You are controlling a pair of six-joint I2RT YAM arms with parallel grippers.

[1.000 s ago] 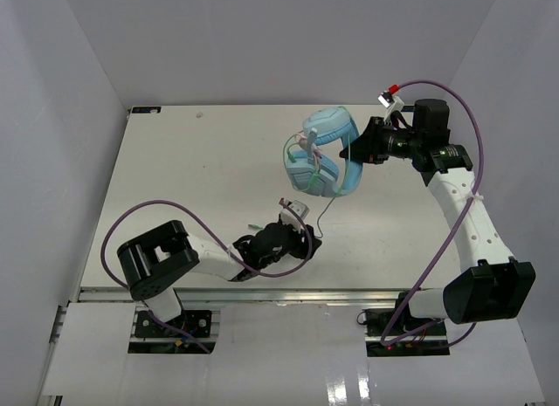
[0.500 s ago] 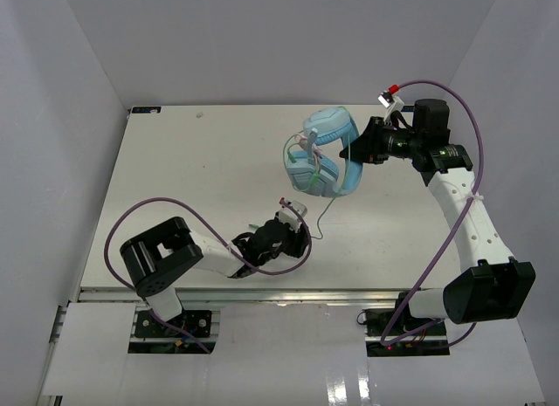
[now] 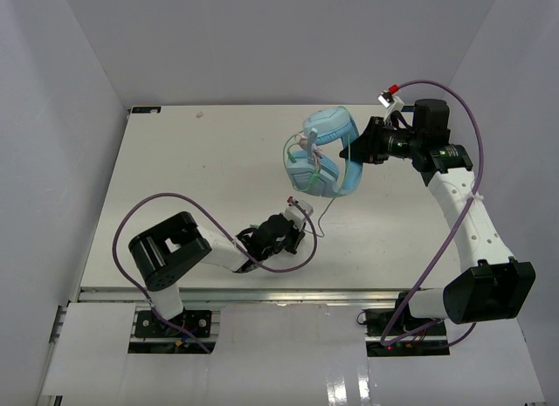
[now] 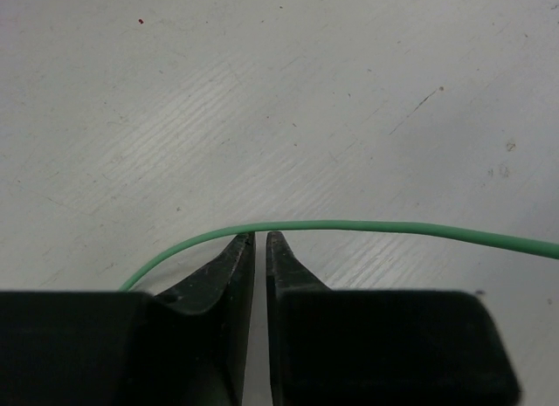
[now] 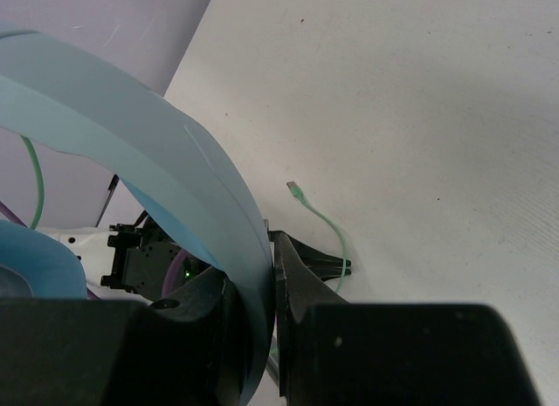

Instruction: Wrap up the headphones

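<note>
Light blue headphones (image 3: 323, 157) sit right of centre in the top view. Their headband (image 5: 175, 161) is clamped between the closed fingers of the right end effector (image 3: 354, 151), and the ear cups lie to its left in the frame. The thin green cable (image 4: 393, 227) trails down toward the left end effector (image 3: 301, 216) at lower centre. Those fingers are almost together, with only a slit between them. The cable crosses right at their tips, above the white table (image 3: 192, 161); whether it is pinched cannot be told. The plug (image 5: 293, 188) lies on the table.
</note>
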